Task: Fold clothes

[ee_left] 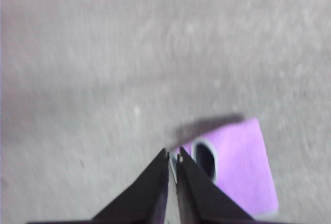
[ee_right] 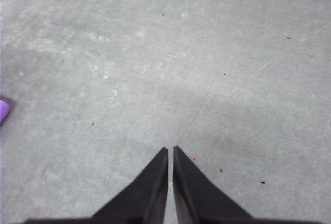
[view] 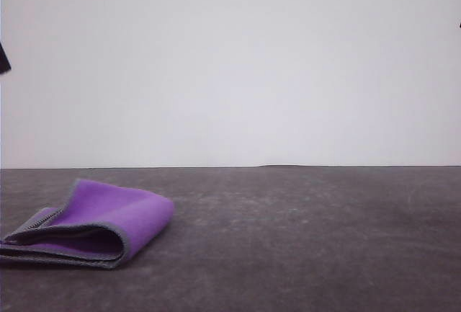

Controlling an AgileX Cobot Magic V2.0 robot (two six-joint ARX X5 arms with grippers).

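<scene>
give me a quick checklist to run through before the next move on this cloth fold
1. Cloth folded over: ok, purple face out, with one rounded fold on its right side in the front view.
2. Edges aligned: not ok, the grey-edged layers gape open at the near side.
3. Left gripper free of cloth: ok, fingers together above the table, nothing between them.
4. Right gripper free: ok, fingers together over the bare table.
5. Cloth on the table: ok, lying at its left part in the front view.
6. Second fold needed: cannot tell from these views.
</scene>
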